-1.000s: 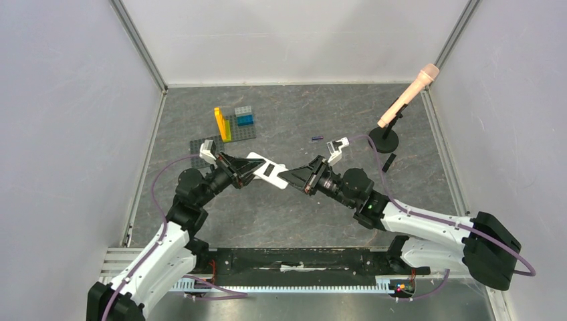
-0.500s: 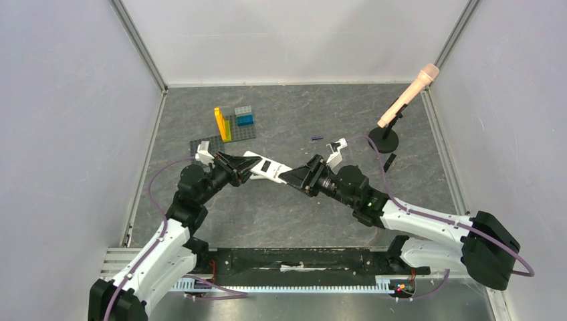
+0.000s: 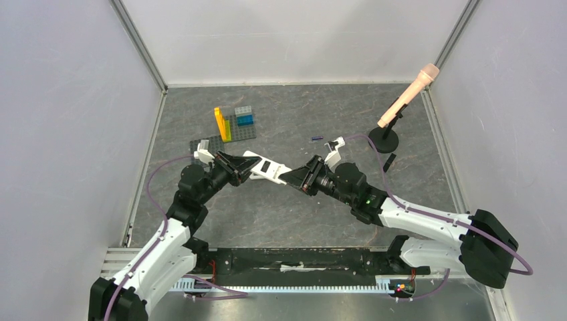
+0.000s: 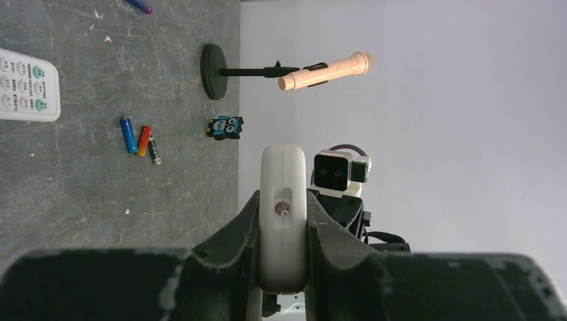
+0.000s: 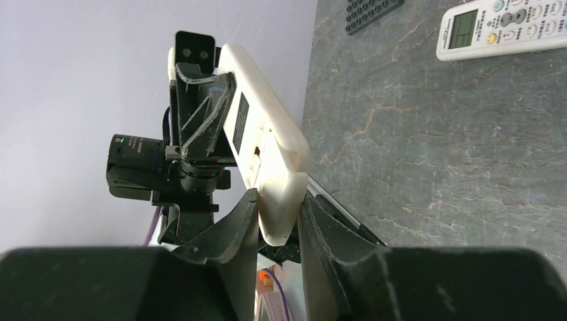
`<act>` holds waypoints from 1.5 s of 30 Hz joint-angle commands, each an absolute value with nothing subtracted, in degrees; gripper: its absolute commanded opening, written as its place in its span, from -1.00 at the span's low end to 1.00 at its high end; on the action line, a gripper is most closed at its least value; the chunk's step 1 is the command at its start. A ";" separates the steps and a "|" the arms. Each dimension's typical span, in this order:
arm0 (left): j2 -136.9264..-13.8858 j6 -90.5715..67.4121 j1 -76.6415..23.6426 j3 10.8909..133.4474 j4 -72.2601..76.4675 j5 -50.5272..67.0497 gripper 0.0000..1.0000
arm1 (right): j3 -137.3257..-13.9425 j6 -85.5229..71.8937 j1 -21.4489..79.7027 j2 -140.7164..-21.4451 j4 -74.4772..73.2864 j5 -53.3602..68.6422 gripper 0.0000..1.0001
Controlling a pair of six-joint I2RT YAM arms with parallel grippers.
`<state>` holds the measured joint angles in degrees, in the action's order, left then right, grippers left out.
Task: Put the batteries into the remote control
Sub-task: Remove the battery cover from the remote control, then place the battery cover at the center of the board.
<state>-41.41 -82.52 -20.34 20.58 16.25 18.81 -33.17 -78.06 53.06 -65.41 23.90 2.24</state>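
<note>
- The left hand (image 4: pixel 283 204) pinches one end of the white remote (image 4: pixel 283 177), clamped tight on both of its flat sides.
- The right hand (image 5: pixel 277 200) is pressed onto the opposite end of that remote, so it hangs in the air above the desk (image 3: pixel 294 114), bridging the two arms.
- A dark rectangle shows on the remote's upward face in the top view.
- The blue battery (image 4: pixel 128 135), red battery (image 4: pixel 144 141) and dark battery (image 4: pixel 154 150) lie side by side on the desk, near a small owl figure (image 4: pixel 224 127).
- The purple-blue battery (image 3: pixel 317 138) lies alone on the desk, well apart from the other three and just beyond the right hand.
- A second remote (image 4: pixel 27 85) lies buttons-up on the desk.
- A microphone (image 3: pixel 408 100) leans on a round-based stand at the far right.
- The coloured blocks (image 3: pixel 234 124) sit on a dark baseplate at the far left.
</note>
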 commanded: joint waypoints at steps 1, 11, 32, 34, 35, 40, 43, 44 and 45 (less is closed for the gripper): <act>-41.28 -75.02 -20.08 20.35 21.92 16.88 -0.96 | -35.25 -78.08 53.34 -65.59 19.71 3.56 -0.53; -41.11 -59.84 -20.08 22.04 19.67 20.48 -0.96 | -36.21 -77.74 53.26 -66.80 17.90 4.56 -0.70; -38.96 -46.14 -20.13 23.46 10.92 25.32 -0.96 | -35.06 -61.38 41.85 -58.63 0.66 -3.49 -0.98; -38.68 -45.54 -20.12 23.38 10.98 27.06 -0.96 | -35.16 -57.66 39.53 -58.90 -4.28 -7.15 -0.96; -38.60 -45.36 -20.12 23.34 10.99 27.59 -0.96 | -35.12 -55.81 38.65 -59.49 -6.13 -8.68 -0.96; -39.17 -46.36 -20.12 23.37 10.88 28.84 -0.96 | -32.74 -53.11 35.14 -64.10 -8.77 -10.92 -0.97; -40.40 -46.93 -20.12 23.38 10.90 29.39 -0.96 | -31.66 -52.94 34.09 -67.20 -9.15 -11.19 -1.00; -41.09 -46.95 -20.08 23.38 10.69 29.62 -0.96 | -31.29 -53.18 34.11 -67.81 -9.60 -12.16 -1.00; -41.68 -46.89 -20.13 23.46 10.49 30.10 -0.96 | -30.76 -53.50 34.02 -68.30 -9.84 -13.16 -1.00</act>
<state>-40.03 -48.51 -20.32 21.50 9.08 27.35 -32.29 -55.29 34.59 -66.24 -7.03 -8.75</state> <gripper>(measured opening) 0.276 0.093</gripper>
